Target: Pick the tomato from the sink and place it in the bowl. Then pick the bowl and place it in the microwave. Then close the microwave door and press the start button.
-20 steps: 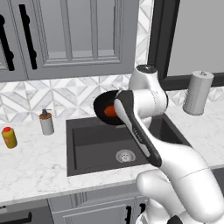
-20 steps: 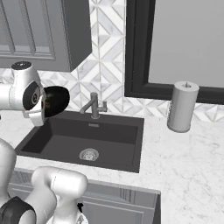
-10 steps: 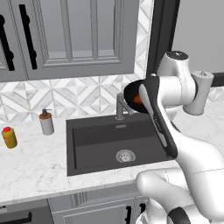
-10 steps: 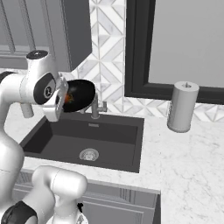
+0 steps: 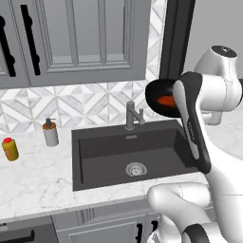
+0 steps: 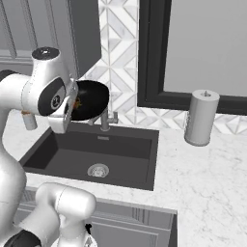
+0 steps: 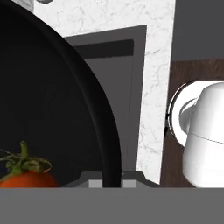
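Note:
The glossy black bowl (image 5: 159, 95) (image 6: 92, 99) hangs tilted in the air above the back of the dark-grey sink (image 5: 109, 156) (image 6: 62, 157), right of the faucet in the left base view. Inside it lies the red-orange tomato (image 5: 166, 100) (image 6: 77, 102) (image 7: 27, 178) with its green stem. My gripper (image 6: 71, 104) (image 7: 107, 183) is shut on the bowl's rim (image 7: 105, 131); in the left base view my own forearm hides it. The microwave and its door are out of view.
A grey faucet (image 5: 131, 115) (image 6: 105, 120) stands behind the basin, with a round drain (image 5: 135, 169) (image 6: 98, 170) in its floor. A soap dispenser (image 5: 50, 133) and a yellow bottle (image 5: 9, 148) stand on the left counter. A paper towel roll (image 6: 201, 118) stands right, under a dark-framed window (image 6: 149, 53).
The arm has swung to the right with the bowl and tomato, from left of the faucet across the sink to its right side. The grip on the rim has held.

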You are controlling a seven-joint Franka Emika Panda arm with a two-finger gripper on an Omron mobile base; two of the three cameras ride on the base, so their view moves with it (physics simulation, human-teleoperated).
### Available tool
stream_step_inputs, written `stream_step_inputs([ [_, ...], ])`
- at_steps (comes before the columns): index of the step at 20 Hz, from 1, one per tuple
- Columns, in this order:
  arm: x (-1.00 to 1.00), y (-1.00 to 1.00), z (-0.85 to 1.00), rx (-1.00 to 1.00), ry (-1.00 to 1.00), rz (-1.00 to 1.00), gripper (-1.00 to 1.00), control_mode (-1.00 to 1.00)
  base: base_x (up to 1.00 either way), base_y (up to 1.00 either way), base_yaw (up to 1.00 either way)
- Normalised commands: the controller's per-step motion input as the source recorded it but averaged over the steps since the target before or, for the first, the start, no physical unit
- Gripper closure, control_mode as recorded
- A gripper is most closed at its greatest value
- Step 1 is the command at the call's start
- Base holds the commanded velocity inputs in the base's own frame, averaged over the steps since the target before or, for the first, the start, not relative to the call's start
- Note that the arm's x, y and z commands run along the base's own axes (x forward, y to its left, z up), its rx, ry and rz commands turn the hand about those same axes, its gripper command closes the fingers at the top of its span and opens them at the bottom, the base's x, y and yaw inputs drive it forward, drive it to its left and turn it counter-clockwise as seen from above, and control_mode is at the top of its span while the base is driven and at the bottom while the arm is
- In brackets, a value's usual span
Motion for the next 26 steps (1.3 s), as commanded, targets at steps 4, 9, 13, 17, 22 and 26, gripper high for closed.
stream_step_inputs([
  [4, -0.36, 0.04, 0.5, 0.0, -0.08, -0.05, 1.0, -1.0, 0.0, 0.0, 0.0],
  [9, -0.77, 0.0, 0.47, 0.0, 0.14, -0.13, 1.0, -1.0, 0.0, 0.0, 0.0],
  [13, -0.95, 0.0, 0.2, 0.0, -0.03, -0.07, 1.0, -1.0, 0.0, 0.0, 0.0],
  [17, -0.62, 0.0, 0.16, 0.0, -0.14, -0.01, 1.0, -1.0, 0.0, 0.0, 0.0],
  [22, -0.08, 0.0, 0.09, 0.0, -0.19, 0.0, 1.0, -1.0, 0.0, 0.0, 0.0],
  [26, -0.09, 0.0, 0.07, 0.0, -0.27, 0.0, 1.0, -1.0, 0.0, 0.0, 0.0],
])
